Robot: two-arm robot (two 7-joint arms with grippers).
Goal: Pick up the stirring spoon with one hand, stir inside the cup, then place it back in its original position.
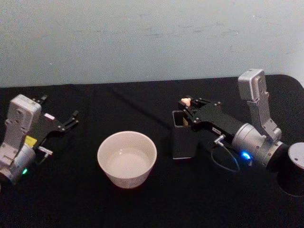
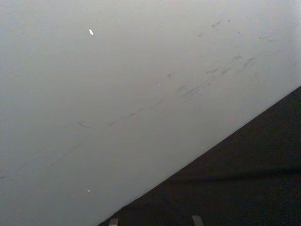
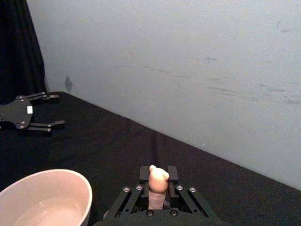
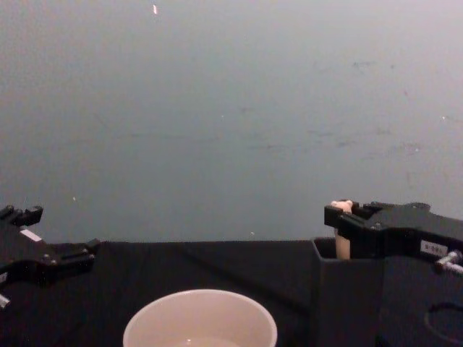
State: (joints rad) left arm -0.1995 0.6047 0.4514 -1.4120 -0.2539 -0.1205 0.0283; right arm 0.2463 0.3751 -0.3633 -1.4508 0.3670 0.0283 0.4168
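stirring spoon [image 1: 186,101], stood in holder [image 1: 183,137] right of cup [image 1: 127,159], is clamped by right gripper [image 1: 190,108]; left gripper [image 1: 59,107] is parked spread left of cup.

left claw [image 1: 60,107] open, parked | right claw [image 1: 188,106] clamped, reaching forward

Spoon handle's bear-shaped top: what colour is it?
Cream-beige; the spoon handle shows best in the right wrist view.
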